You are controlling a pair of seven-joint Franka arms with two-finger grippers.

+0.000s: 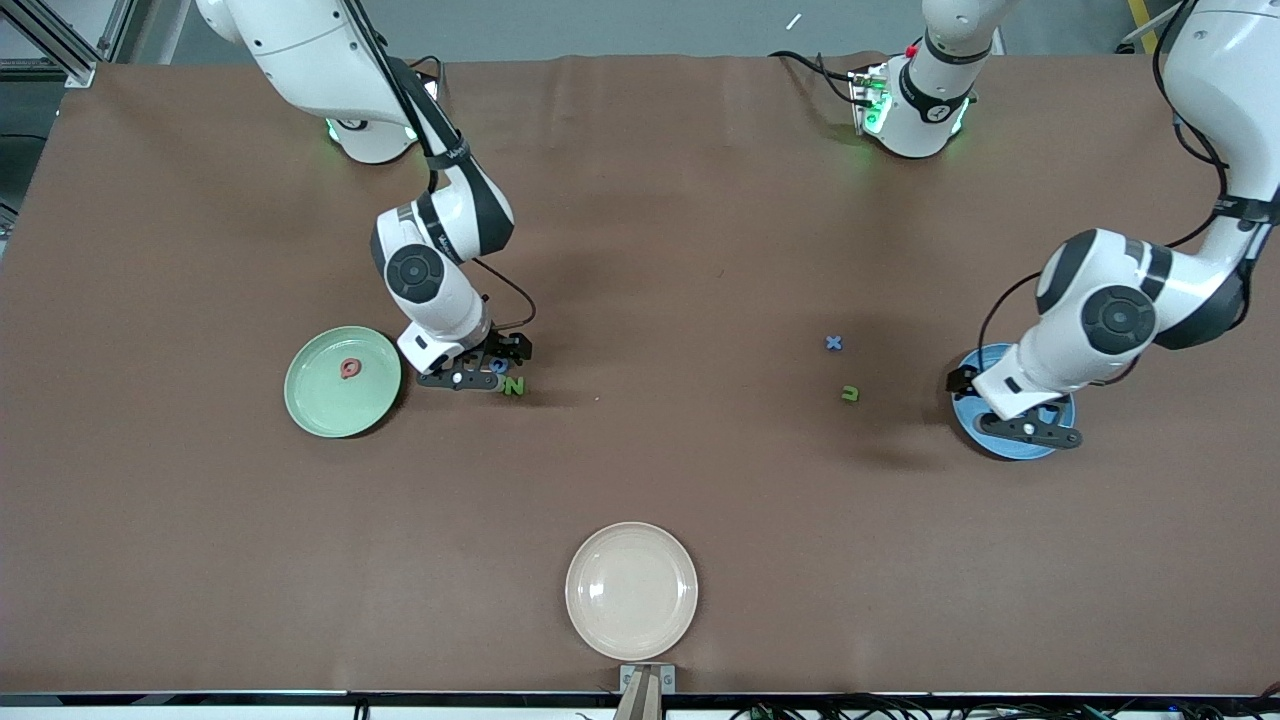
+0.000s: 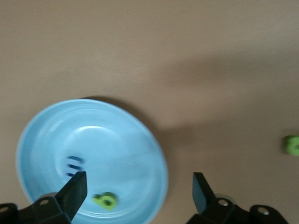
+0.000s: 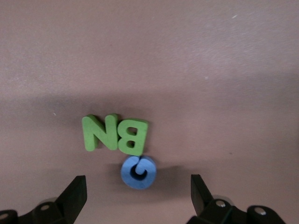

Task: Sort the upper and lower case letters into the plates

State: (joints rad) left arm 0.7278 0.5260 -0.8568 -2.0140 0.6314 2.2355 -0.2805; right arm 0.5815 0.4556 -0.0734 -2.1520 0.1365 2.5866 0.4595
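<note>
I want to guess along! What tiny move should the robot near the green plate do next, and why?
Probably lower the open right tool onto the blue G and close. The G lies between its fingers, touching the green B, and belongs with the red Q in the green plate.

Brown table (image 1: 700, 250): plates (image 1: 342, 382), letters (image 1: 513, 386).

Robotics lab — two white arm bases (image 1: 915, 110) bolted on a brown-covered table (image 1: 640, 230). Aluminium framing (image 1: 60, 45) just off the table's corner — grey floor around it.
</note>
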